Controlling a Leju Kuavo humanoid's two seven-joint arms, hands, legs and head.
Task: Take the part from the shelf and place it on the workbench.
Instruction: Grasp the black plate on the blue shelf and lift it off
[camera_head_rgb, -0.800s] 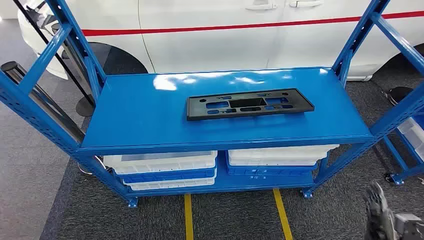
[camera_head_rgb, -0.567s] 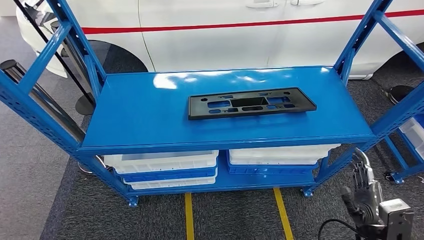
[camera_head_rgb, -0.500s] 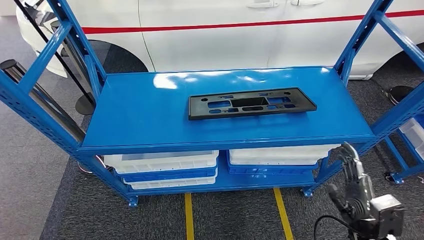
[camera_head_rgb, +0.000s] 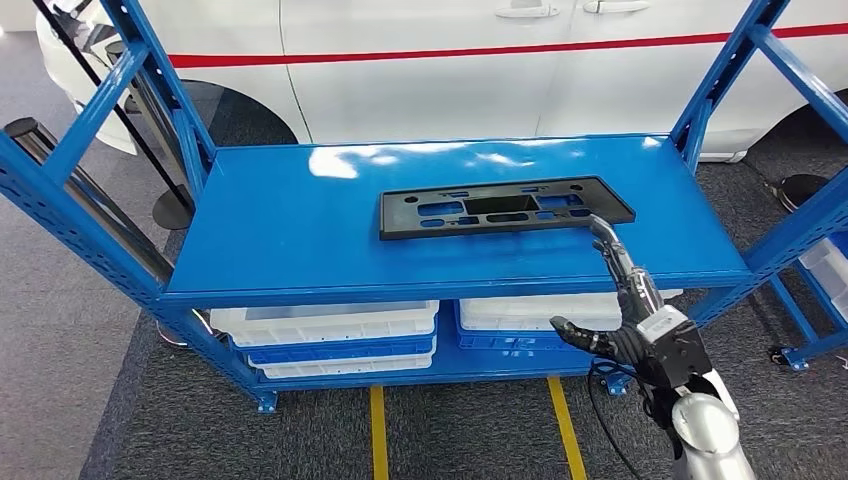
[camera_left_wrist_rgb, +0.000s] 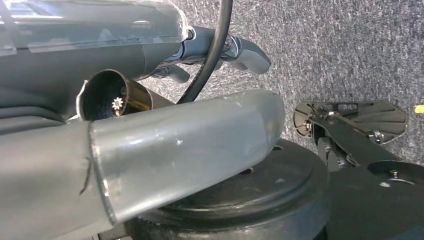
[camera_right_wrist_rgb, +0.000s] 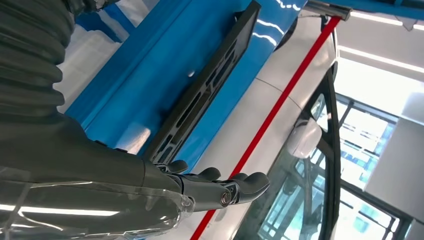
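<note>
A white car (camera_head_rgb: 450, 70) with a red stripe along its side is standing across the far side of the scene, behind everything else. In front of it a blue shelf (camera_head_rgb: 280, 240) is occupying the middle of the head view, with slanted blue uprights rising at its left and right ends and a glossy top board reflecting the lights. On the lower level of the shelf, white and blue bins (camera_head_rgb: 330, 335) are sitting side by side, stacked in low piles. Two yellow floor lines (camera_head_rgb: 377, 430) are running toward the near edge across the dark grey carpet.

The part (camera_head_rgb: 505, 209), a long flat black plastic panel with several cut-out openings, is lying flat on the top board of the shelf, right of centre and toward the far side, its long axis running left to right.

The right robot hand (camera_head_rgb: 625, 300) is reaching up from the near right, holding nothing, its fingers (camera_head_rgb: 605, 240) stretched out and spread, the thumb sticking out to the left. The fingertips are hovering just near the right end of the part; whether they are touching it I cannot tell. In the right wrist view the right robot hand (camera_right_wrist_rgb: 210, 187) is showing the same extended fingers beside the panel.

The left robot hand is hanging open, holding nothing.
</note>
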